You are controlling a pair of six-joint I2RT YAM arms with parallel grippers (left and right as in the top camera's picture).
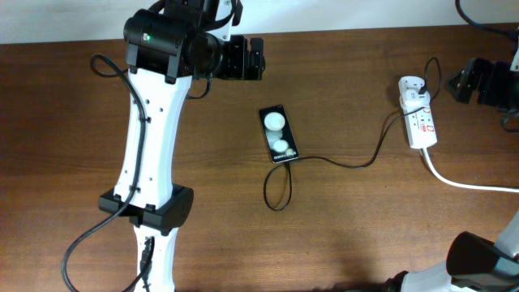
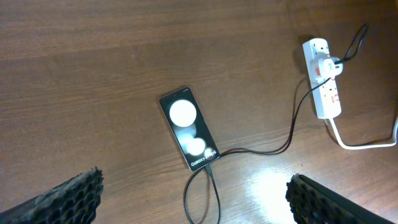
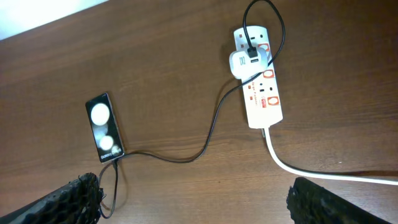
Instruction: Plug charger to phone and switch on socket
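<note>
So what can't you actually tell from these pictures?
Whether the socket is switched on: its switches are too small in every view.
Whether the charger tip is fully seated in the phone: the joint is too small, even in the left wrist view.
Most of the right pincer: the bottom edge of its wrist view cuts off all but the fingertips.

Bright even light, sharp focus; glare patch on table (image 2: pixel 268 182); soft shadows.
</note>
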